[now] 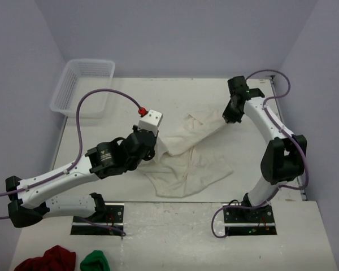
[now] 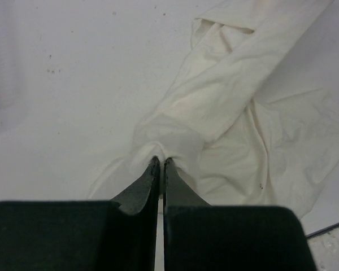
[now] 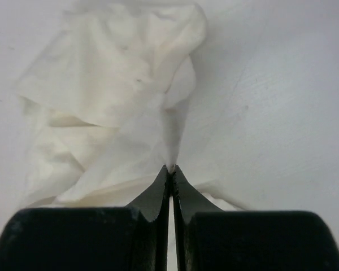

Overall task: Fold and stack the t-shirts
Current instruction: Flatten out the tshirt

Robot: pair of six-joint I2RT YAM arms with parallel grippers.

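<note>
One off-white t-shirt [image 1: 187,164] lies crumpled in the middle of the table [image 1: 118,96], between the two arms, with a twisted band of cloth running up toward the far right. The left claw [image 2: 160,162] is pressed together on a bunched edge at the shirt's left side. The right claw [image 3: 171,168] is pinching a thin point of fabric at the far right end. Which part each one has, hem, sleeve or shoulder, I cannot tell.

The step in hand looks like spreading the shirt flat before any fold. To do it well, both arms should probably rise together and draw apart evenly, so the twist drops out rather than tightening. The right pinch looks slight and a sharp tug could slip it. The cloth should then be lowered onto bare table, well apart from the basket [image 1: 82,84] at the far left.
</note>
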